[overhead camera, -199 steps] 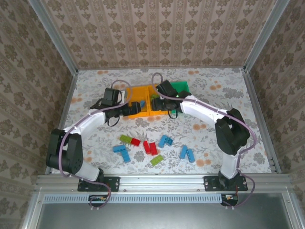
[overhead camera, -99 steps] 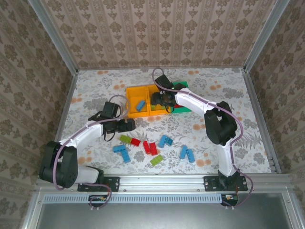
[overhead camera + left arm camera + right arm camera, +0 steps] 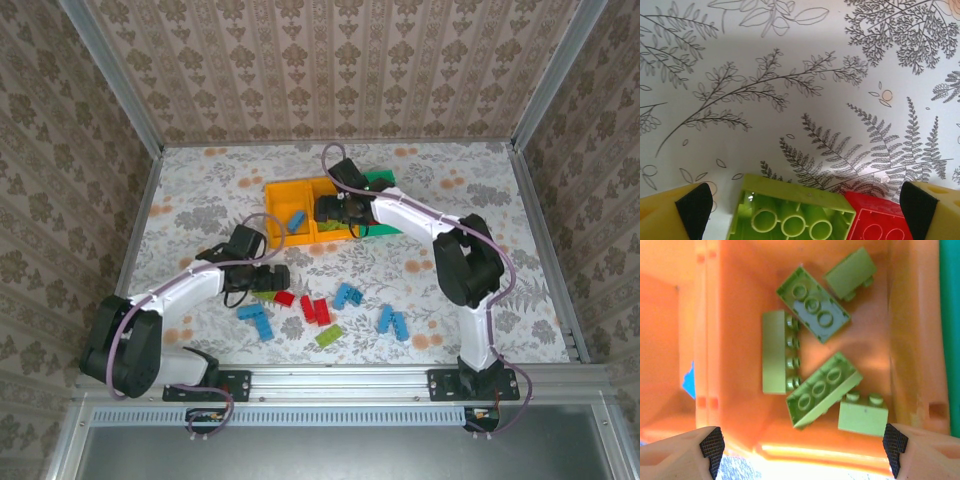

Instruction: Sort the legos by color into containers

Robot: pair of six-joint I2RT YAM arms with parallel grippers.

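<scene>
**Lime bricks in the middle bin; left tool low over the loose pile**

Noting three bins side by side at the far middle of the bench [image 3: 190, 200]: left orange bin [image 3: 272, 203], middle orange bin [image 3: 905, 340], green bin [image 3: 380, 181].

Finding one blue brick [image 3: 297, 220] lying in the left orange bin, long axis running near-left to far-right.

Counting five lime bricks lying in the middle orange bin, as laid out in the right wrist view:
- first hollow-side-up brick [image 3: 812, 304], running upper-left to lower-right
- second hollow-side-up brick [image 3: 822, 390], running lower-left to upper-right
- side-lying brick [image 3: 776, 352] at the left, long axis running up-down, studs pointing right
- corner brick [image 3: 850, 272] at the upper right, studs pointing lower-right
- short brick [image 3: 862, 415] at the lower right, studs pointing up the picture

Failing to make out the green bin's contents, with the right arm covering most of it.

Seeing the right tool [image 3: 803, 446] hanging over the middle orange bin, fingers standing wide apart and gripping nothing.

Seeing the left tool [image 3: 805, 207] hanging low over the bench, fingers standing wide, straddling an upturned lime brick [image 3: 795, 220] without touching it. Noting its long axis lying across the gap, and a red brick [image 3: 875, 222] lying just beside its right end.

Noting other loose legos [image 3: 347, 295] in blue, red and lime lying on the near middle of the bench, apart from the bins.
</scene>
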